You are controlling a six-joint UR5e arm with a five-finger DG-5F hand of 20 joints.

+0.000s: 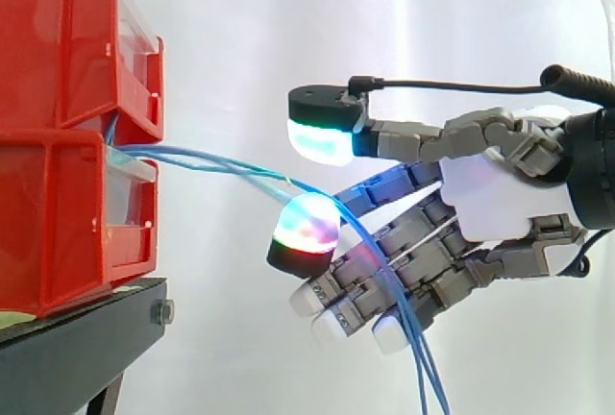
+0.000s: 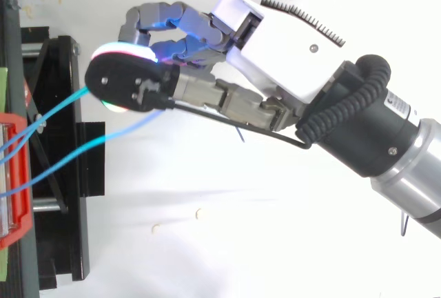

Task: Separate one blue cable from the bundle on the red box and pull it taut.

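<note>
**At the red bins: cables in the hand's gap, none singled out, none taut**

Blue cables point(image 1: 211, 160) leave the slot between the two stacked red bins point(image 1: 58, 223), arc right in a slack curve, cross the hand point(image 1: 480, 194) and hang loose below it.

Fingers point(image 1: 307, 232) are apart. The thumb point(image 1: 322, 136) sits well above the multicolour-glowing pad, with a clear gap between them. The cables run through that gap and lie over one half-bent finger. Nothing is pinched as far as the side view shows.

From above, three strands fan out from the bin edge and run under the thumb pad, two close together and one a little apart. All look caught by the hand, so separation reads as unfinished.

Judgement on what is left:
- get one strand alone between thumb and finger
- close on it
- draw away from the bins until the sag is gone

Surroundings:
- The bins sit on a black stand point(image 1: 86, 324).
- A plain white curtain point(image 1: 384, 21) hangs behind.
- The top view shows a white surface point(image 2: 207, 243) beneath, with a few small specks.
</note>
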